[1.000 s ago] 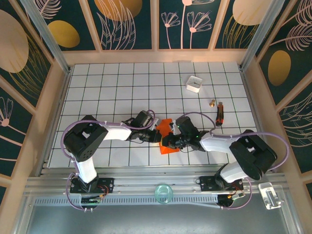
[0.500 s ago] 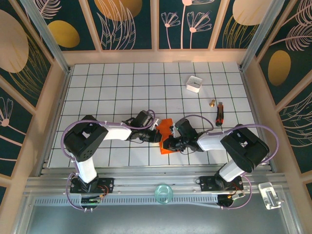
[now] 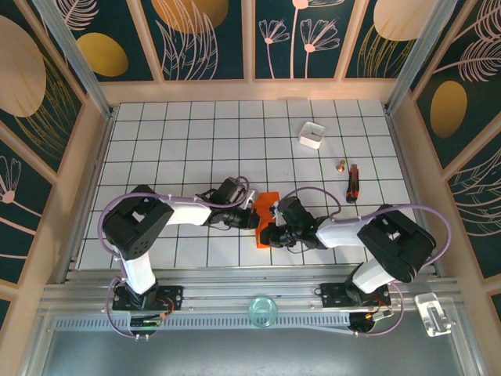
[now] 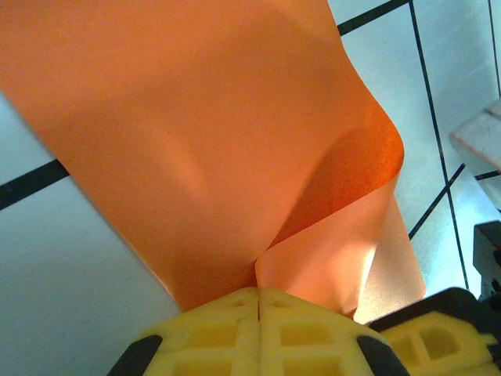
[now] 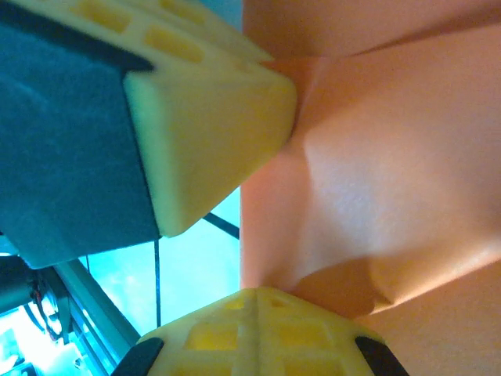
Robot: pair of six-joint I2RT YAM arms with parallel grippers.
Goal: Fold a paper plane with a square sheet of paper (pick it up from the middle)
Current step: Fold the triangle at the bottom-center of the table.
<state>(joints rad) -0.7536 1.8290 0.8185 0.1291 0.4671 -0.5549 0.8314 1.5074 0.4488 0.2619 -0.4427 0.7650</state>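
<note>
The square sheet of paper (image 3: 265, 205) is bright orange-red and sits low over the white grid table between my two grippers. My left gripper (image 3: 254, 215) is shut on one edge; in the left wrist view its yellow fingertips (image 4: 235, 313) pinch the sheet (image 4: 196, 117), which curls over itself to the right. My right gripper (image 3: 271, 233) is shut on the near edge, its yellow pads (image 5: 235, 321) clamped on the paper (image 5: 376, 157). The left gripper's yellow finger (image 5: 211, 117) presses close beside the sheet there. The paper is a loosely doubled sheet, not a paper plane shape.
A small white box (image 3: 311, 134) stands at the back right of the table. A small brass piece (image 3: 341, 165) and a red-and-black tool (image 3: 352, 182) lie to the right. A clear round object (image 3: 263, 310) rests on the front rail.
My right arm has lowered its gripper and moved it slightly toward the near side of the table. The left arm has stayed put, and both grips have held.
</note>
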